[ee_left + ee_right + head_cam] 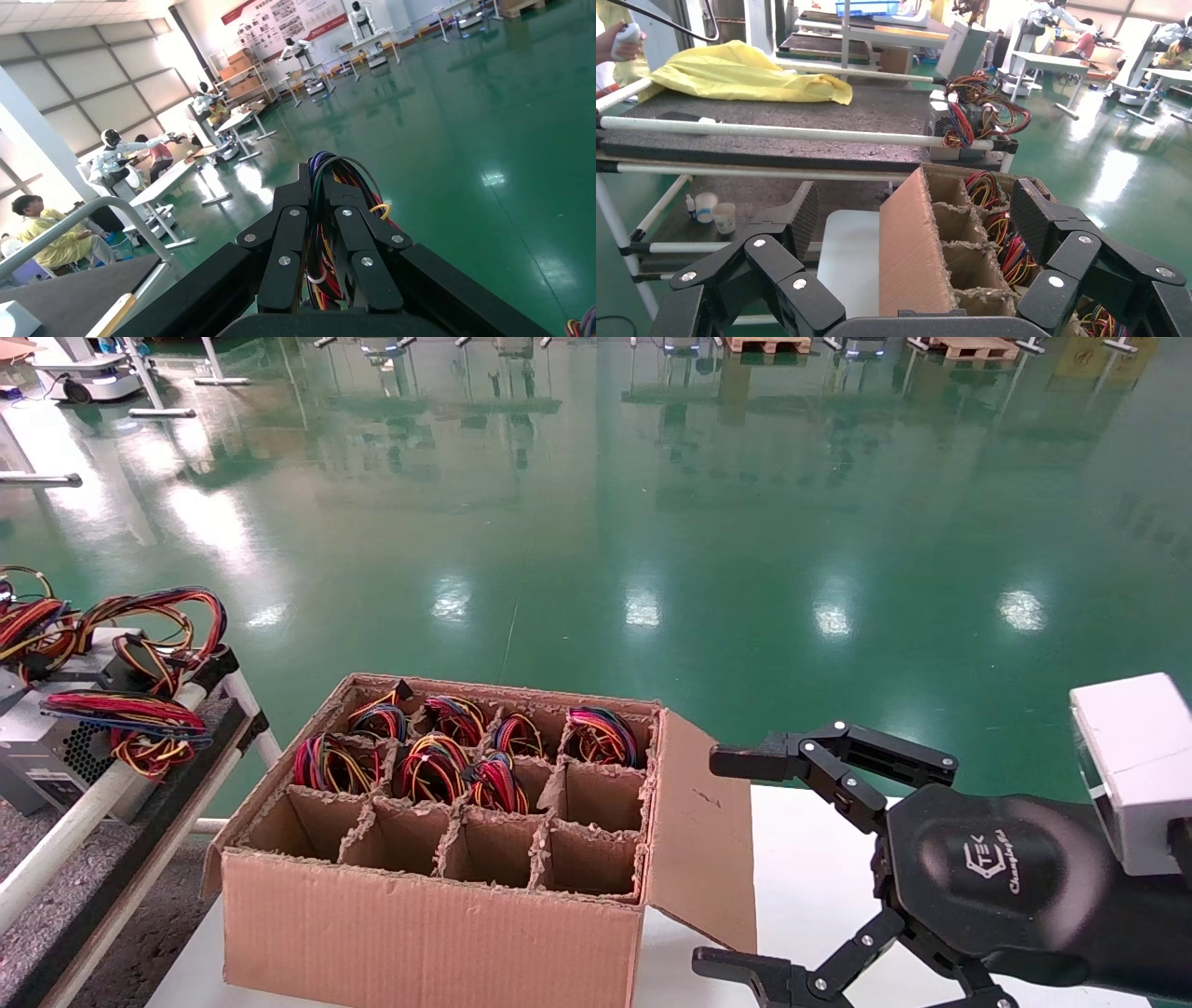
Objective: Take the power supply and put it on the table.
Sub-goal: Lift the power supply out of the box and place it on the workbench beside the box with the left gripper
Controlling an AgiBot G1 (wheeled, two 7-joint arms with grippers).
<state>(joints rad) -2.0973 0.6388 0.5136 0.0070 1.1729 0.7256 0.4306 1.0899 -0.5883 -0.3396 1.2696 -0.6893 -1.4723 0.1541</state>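
Observation:
The power supply shows only as a bundle of purple, black, red and orange wires point(321, 157) in the left wrist view; its body is hidden. My left gripper point(318, 180) is shut on that bundle, held up in the air with the green floor behind it. Neither appears in the head view. My right gripper point(715, 862) hangs open beside the right flap of the cardboard box point(419, 933), with nothing between its fingers. In the right wrist view the open right gripper point(916, 210) straddles the sight of the box's front wall and cells without touching them.
The divided box holds several similar wire coils point(433, 766) in its far cells; the near cells are empty. It stands on a white table point(810, 877). To the left is a grey bench point(140, 822) with other power supplies point(56, 747) and white rails.

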